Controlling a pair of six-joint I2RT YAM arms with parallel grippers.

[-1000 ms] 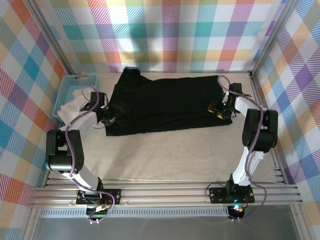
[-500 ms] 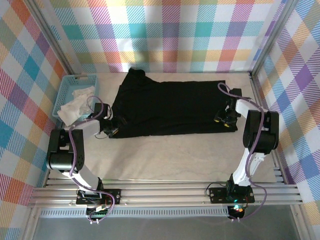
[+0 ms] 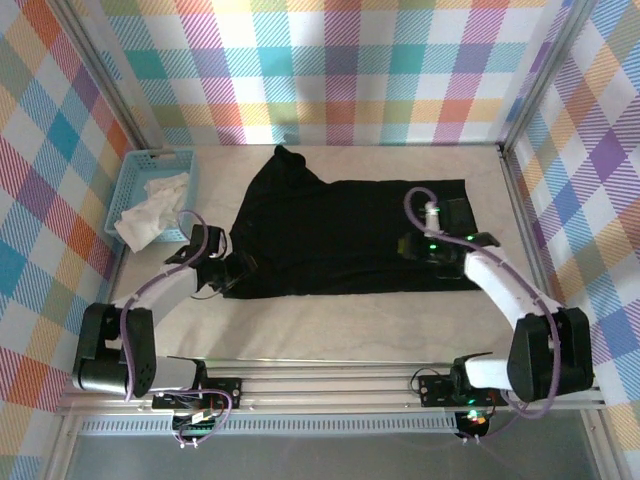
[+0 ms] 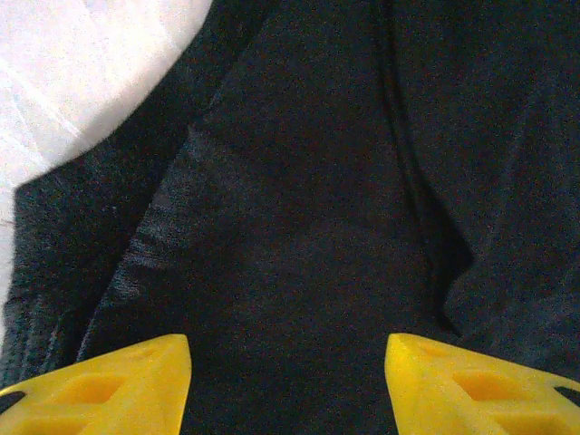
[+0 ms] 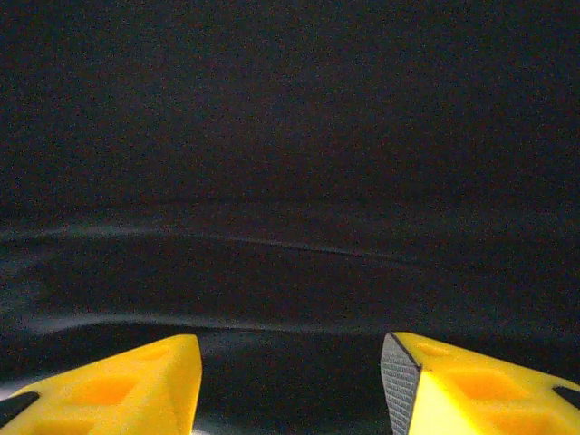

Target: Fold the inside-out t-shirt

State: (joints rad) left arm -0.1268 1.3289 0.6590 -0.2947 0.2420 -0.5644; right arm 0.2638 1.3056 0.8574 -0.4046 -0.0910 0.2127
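Across table (image 3: 330, 325), t-shirt (image 3: 340, 230) spread; left pincer (image 4: 285, 352), right pincer (image 5: 288, 349) agape

The t-shirt (image 3: 340, 235) is plain black, the table (image 3: 330, 330) pale cream with faint marbling, the basket (image 3: 160, 156) light blue, the cloth (image 3: 150, 210) white, the walls (image 3: 330, 70) a pastel multicolour plaid, the cables (image 3: 150, 290) purple, and the left gripper (image 4: 288, 385) and right gripper (image 5: 290, 385) have yellow fingertips (image 4: 109, 390).
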